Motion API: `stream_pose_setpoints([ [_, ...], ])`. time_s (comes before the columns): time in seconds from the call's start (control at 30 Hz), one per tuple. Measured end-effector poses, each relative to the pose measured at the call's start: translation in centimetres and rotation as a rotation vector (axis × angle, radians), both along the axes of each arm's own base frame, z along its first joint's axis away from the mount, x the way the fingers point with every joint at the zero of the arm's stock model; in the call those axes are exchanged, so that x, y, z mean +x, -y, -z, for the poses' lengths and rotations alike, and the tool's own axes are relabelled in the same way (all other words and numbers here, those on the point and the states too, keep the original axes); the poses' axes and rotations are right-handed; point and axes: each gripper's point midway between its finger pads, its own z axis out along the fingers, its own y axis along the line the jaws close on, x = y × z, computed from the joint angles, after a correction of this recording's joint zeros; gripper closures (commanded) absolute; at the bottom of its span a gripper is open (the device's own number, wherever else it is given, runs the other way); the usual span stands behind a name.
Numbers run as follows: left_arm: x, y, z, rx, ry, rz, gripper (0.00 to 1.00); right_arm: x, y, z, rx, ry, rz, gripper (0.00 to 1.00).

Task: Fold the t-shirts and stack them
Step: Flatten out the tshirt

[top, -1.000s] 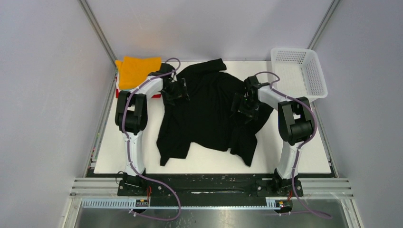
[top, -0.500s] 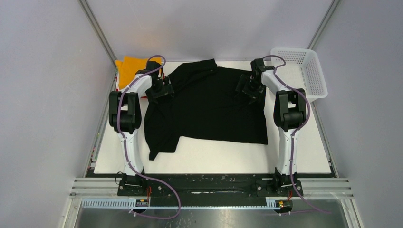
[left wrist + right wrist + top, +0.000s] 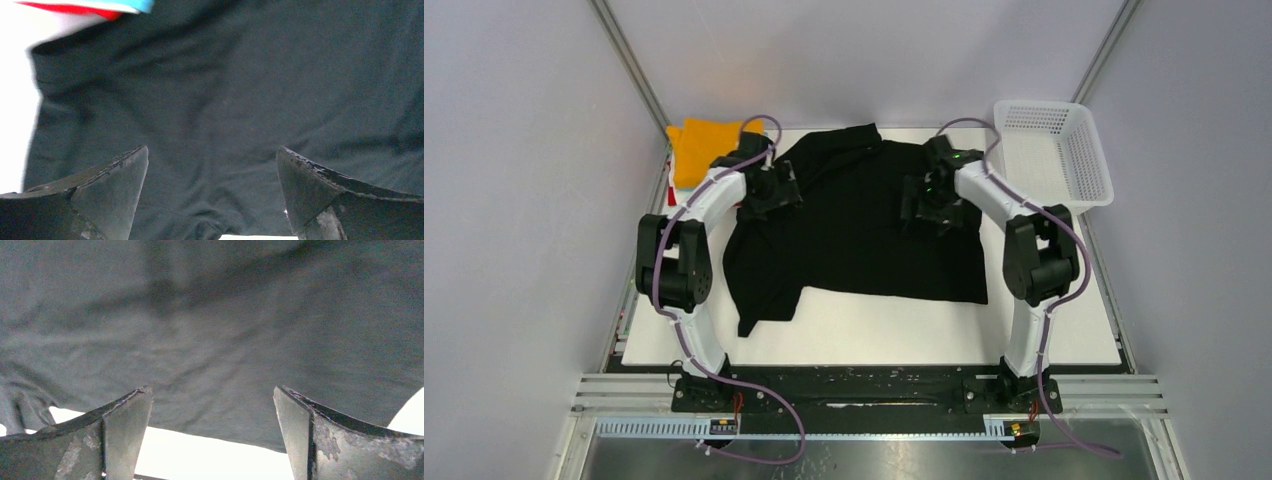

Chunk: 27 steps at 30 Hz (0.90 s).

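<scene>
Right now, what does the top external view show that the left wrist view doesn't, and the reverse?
Only top external: the whole black t-shirt spread out, the orange t-shirt at the far left corner, the white basket at the far right, and the right end effector over the shirt.
Only left wrist: the left end effector open with nothing between its fingers, plus a teal cloth edge and a red cloth edge, which the arm largely hides from above.
Both: black cloth on the white table.
</scene>
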Motion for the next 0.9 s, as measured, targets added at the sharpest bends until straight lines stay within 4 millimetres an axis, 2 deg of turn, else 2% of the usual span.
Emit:
stream_pose_setpoints([
  [0.13,-2.4,3.9,2.2,-0.057,-0.060,0.100,0.01,-4.0,-5.0,1.9,0.038,-0.067,-0.135,0.01],
  [0.2,-3.7,4.5,3.5,-0.076,-0.104,0.114,0.01,-5.9,-5.9,3.1,0.046,-0.111,-0.163,0.01],
  [0.33,-6.3,4.7,6.1,-0.081,-0.178,0.112,0.01,-8.6,-3.9,5.8,0.000,-0.203,-0.133,0.01],
  [0.4,-7.0,5.5,6.0,-0.092,-0.167,0.130,0.01,-9.4,-2.8,5.9,-0.014,-0.213,-0.109,0.00],
  [0.5,-9.1,7.1,6.2,-0.114,-0.170,0.183,0.01,-11.1,-0.9,6.1,-0.046,-0.229,-0.075,0.02],
  [0.67,-14.9,10.1,6.1,-0.168,-0.205,0.316,0.01,-14.9,2.5,6.2,-0.061,-0.284,-0.016,0.02],
  [0.8,-19.1,10.1,5.8,-0.204,-0.273,0.351,0.01,-17.2,3.9,5.9,-0.073,-0.321,0.002,0.02],
  [0.9,-20.1,10.0,5.3,-0.193,-0.310,0.347,0.01,-16.8,3.9,4.5,-0.061,-0.271,-0.010,0.02],
])
